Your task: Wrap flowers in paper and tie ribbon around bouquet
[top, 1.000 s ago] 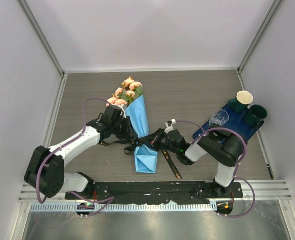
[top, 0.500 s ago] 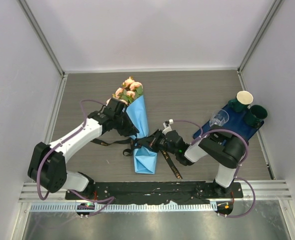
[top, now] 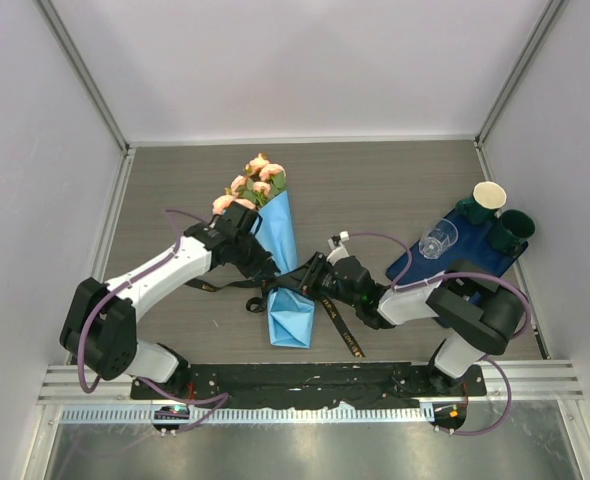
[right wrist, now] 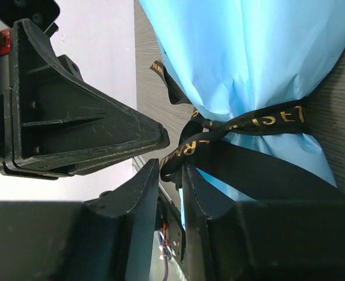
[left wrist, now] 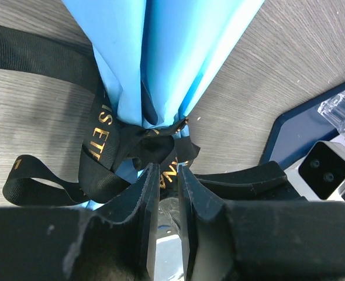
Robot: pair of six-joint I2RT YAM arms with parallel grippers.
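While the bouquet (top: pixel 283 250) is lying blooms-away along the bench (top: pixel 395 190), the left pincer (left wrist: pixel 165 167) is part open at the ribbon (right wrist: pixel 266 120) at its waist, the right pincer (right wrist: pixel 171 165) opposite straddling a tail, grip unclear.

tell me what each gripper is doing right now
left gripper: part open at the ribbon
right gripper: ribbon between its jaws, grip cannot be told

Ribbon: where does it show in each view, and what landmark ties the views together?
Top external: the ribbon crosses the pinched waist of the paper at centre, with tails trailing left and lower right.
Left wrist: knotted left of centre, under the gathered paper.
Right wrist: a lettered band across the middle right.
Shared landmark: the light blue paper.
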